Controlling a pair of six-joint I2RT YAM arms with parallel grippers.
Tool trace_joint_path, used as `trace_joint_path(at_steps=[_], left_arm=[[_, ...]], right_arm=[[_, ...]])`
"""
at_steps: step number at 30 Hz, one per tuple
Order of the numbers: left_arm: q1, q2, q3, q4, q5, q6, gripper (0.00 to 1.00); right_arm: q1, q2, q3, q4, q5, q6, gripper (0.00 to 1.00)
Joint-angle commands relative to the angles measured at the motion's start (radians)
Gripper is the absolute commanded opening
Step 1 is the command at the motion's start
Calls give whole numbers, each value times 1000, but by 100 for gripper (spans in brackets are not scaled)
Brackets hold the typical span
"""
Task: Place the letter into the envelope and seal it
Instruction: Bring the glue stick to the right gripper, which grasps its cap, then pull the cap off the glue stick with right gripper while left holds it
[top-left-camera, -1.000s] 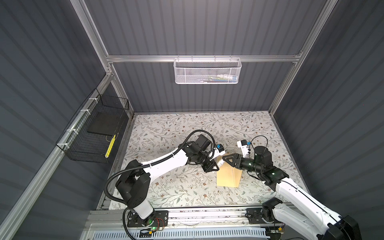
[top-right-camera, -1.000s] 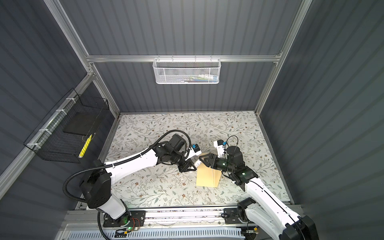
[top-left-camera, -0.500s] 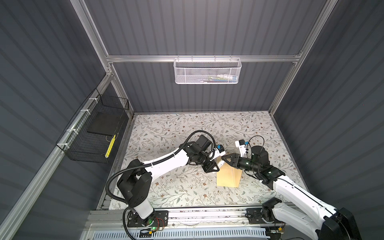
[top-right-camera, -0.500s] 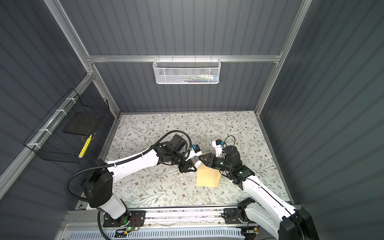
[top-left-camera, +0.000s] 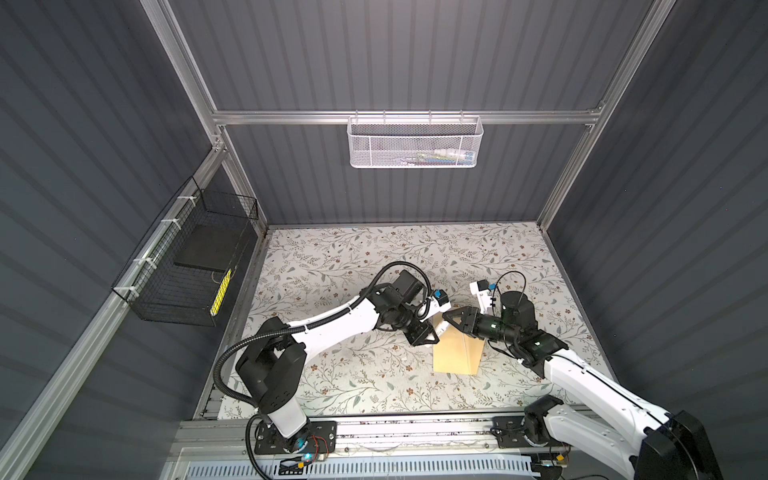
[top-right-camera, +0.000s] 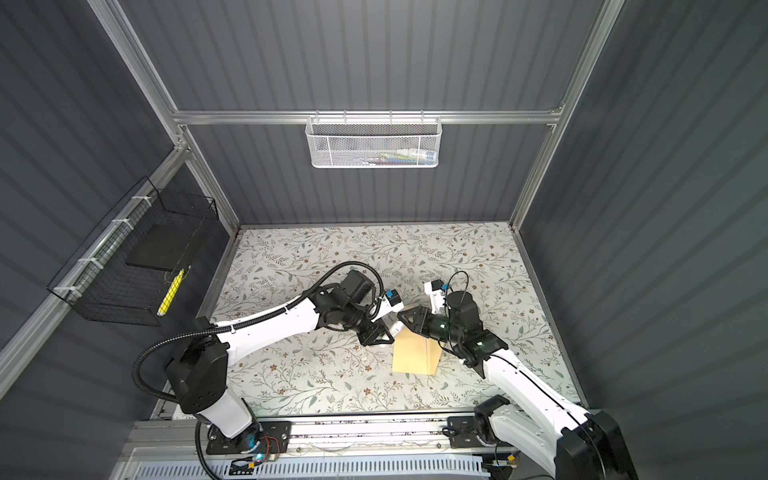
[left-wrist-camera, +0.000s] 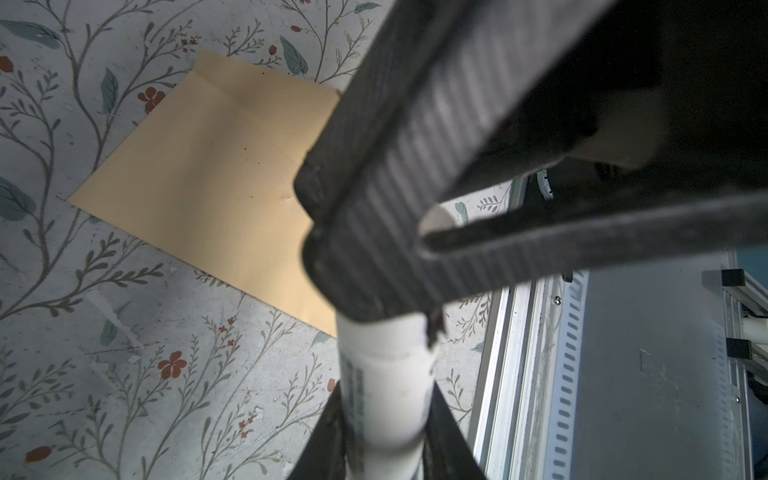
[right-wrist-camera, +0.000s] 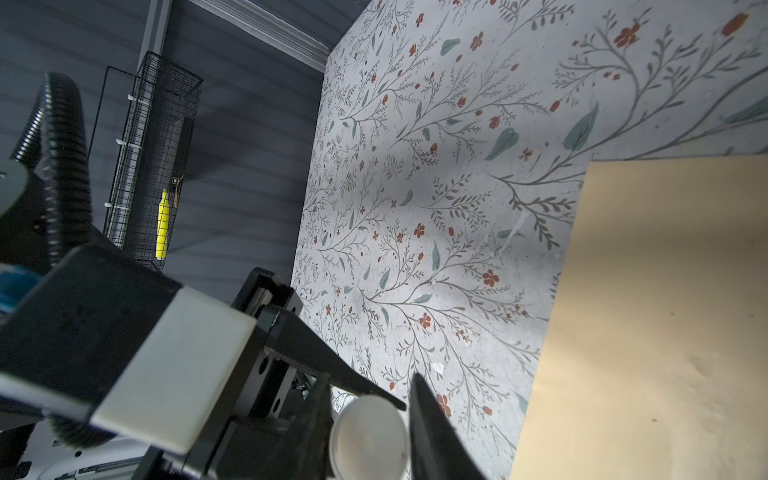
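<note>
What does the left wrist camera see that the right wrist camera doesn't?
Only the left wrist view shows the long printed side of the white stick and the seams on the tan envelope. Only the right wrist view shows the black wire basket on the dark wall, with something yellow inside. Both show the envelope lying flat on the flowery table, and the stick.

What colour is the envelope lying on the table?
Plain tan. The envelope shows best in the left wrist view.
</note>
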Motion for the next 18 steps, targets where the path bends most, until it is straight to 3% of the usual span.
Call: trace_joint_path(at_steps=[1, 8, 18], left_arm=[[-7, 17, 26, 21, 27, -19, 15], [-7, 34, 34, 30, 35, -26, 15], [-7, 50, 9, 71, 50, -45, 14]], right_arm=[[5, 0, -6, 2, -11, -1, 40], [8, -9, -23, 0, -2, 4, 38], [10, 16, -6, -14, 9, 3, 15]])
